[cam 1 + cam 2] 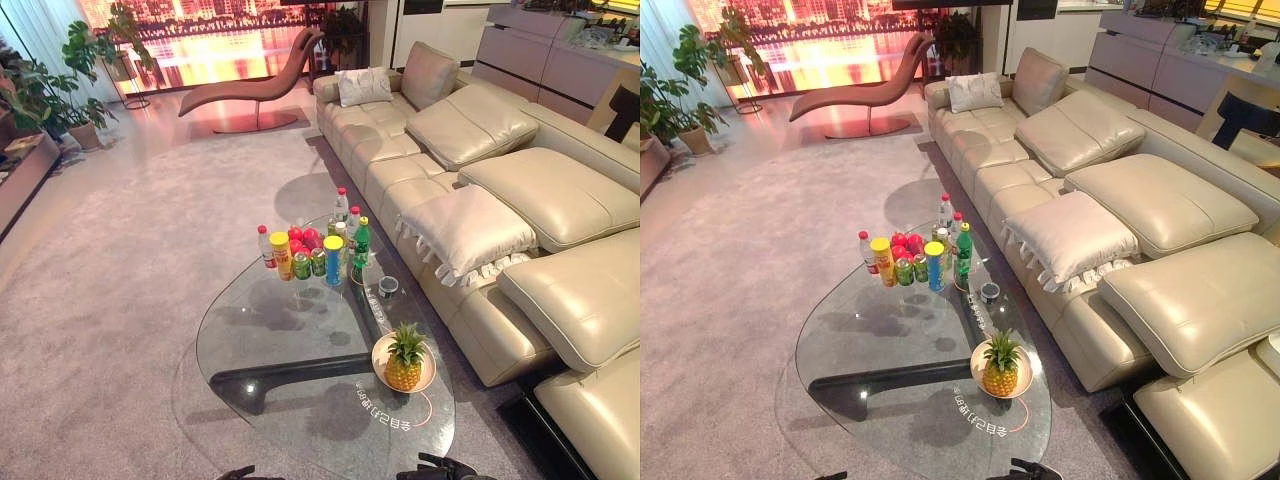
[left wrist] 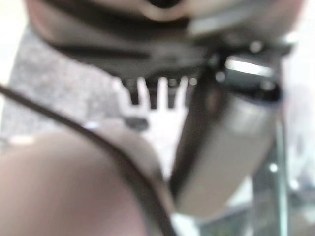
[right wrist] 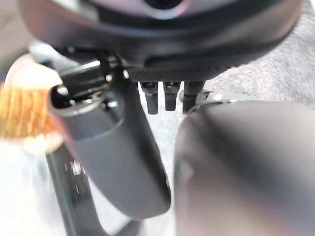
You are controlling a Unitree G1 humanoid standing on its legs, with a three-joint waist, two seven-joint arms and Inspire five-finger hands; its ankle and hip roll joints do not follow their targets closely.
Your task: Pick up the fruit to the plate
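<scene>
Nearest the head camera, in the left eye view, was the near rim of the glass coffee table, and right by it a pineapple stood upright on a small round plate. So the fruit was sitting on the plate already; whether the robot put it there, no way to say. Further back was a cluster of drink bottles, cans and a pile of red apples, well apart from the plate. A beige leather sofa ran along the table's right side.

Right eye view gave the same layout, with the pineapple on its plate near the table's right edge and the apples at the far end.

Left wrist view was the left hand hanging over grey carpet, fingers straight and relaxed, thumb loose, holding nothing.

Right wrist view showed the right hand, fingers also straight and slack, thumb out, nothing held, with the orange pineapple just off to one side by the table edge.

My guess: this fit either a job that was wrapped up for the pineapple, or a pause with the apples yet to go. If apples were meant too, it'd take a long forward reach past the bottles without knocking them.
</scene>
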